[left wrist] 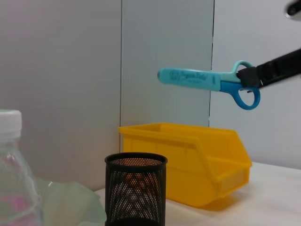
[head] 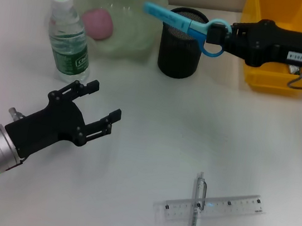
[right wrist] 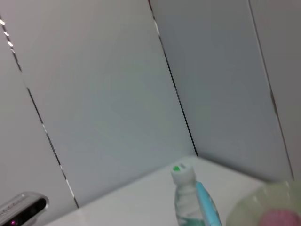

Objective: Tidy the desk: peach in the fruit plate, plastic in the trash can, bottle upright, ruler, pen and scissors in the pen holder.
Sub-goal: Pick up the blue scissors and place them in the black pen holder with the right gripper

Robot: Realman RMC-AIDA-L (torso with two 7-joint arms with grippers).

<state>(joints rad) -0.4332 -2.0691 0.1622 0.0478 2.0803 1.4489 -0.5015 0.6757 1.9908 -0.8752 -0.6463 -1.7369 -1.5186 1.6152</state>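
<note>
White desk (head: 155, 119) is seen from the head view: the left gripper (head: 95, 108) hovers unclenched near the upright bottle (head: 67, 36). The head and left wrist views show the scissors (left wrist: 207, 81) held level above the pen holder (left wrist: 135, 188), apparently grasped at the handles by the right gripper (head: 229, 35).
</note>
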